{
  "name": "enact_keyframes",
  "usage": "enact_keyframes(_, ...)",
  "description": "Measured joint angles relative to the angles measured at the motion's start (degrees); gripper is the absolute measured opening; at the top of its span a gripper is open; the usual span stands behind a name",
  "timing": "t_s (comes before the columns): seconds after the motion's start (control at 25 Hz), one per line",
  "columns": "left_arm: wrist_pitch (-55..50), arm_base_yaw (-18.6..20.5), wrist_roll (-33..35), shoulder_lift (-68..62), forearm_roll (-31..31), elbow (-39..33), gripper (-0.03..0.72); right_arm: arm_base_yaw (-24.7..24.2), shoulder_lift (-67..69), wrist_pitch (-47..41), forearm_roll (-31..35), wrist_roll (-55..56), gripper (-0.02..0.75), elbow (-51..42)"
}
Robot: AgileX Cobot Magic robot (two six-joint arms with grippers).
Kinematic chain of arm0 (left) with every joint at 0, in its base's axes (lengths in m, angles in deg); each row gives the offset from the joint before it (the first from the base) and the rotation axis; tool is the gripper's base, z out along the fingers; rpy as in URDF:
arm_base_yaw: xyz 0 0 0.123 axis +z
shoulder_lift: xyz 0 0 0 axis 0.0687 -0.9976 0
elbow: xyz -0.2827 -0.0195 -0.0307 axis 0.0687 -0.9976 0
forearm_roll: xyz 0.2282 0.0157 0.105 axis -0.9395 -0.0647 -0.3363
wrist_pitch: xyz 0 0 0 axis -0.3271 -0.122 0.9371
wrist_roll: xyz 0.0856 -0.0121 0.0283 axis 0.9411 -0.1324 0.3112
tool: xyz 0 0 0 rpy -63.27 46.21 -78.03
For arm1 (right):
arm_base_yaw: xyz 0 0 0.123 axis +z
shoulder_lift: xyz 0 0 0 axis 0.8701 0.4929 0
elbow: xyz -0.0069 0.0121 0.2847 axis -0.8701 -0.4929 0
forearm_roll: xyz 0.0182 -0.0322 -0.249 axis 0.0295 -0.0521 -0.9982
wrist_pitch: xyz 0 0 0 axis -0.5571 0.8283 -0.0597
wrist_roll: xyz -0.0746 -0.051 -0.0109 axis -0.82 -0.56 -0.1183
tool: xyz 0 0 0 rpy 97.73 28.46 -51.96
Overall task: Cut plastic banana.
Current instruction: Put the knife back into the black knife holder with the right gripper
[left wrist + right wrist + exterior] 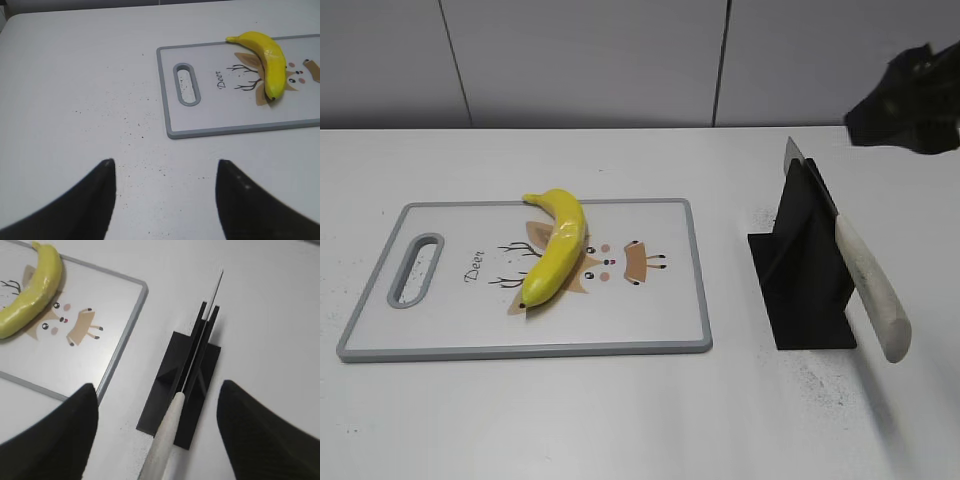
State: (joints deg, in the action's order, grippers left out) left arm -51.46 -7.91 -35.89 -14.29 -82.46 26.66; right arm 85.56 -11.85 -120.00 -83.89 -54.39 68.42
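The plastic banana (557,250) lies whole on a white cutting board (650,320) with a deer drawing. It also shows in the left wrist view (267,55) and the right wrist view (30,295). A knife with a pale handle (870,285) rests slanted in a black stand (800,290), blade in the slot. My right gripper (157,386) is open above the knife handle (170,435), one finger on each side, not touching it. My left gripper (165,162) is open and empty over bare table, left of the board (220,115).
The board has a grey rim and a handle slot (415,270) at its left end. The black stand (167,380) sits right of the board's edge (120,355). My right arm shows as a dark blur (910,100) at the upper right. The white table is speckled.
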Motion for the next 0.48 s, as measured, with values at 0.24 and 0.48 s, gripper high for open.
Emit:
enact_keyframes(0.24, 0.00, 0.00, 0.00, 0.00, 0.00, 0.00, 0.652, 0.00, -10.83, -8.73, 0.00, -4.29, 0.560, -0.19)
enact_keyframes(0.48, 0.00, 0.00, 0.00, 0.00, 0.00, 0.00, 0.652, 0.00, -21.50, -12.62, -0.05, -4.77, 0.560, -7.25)
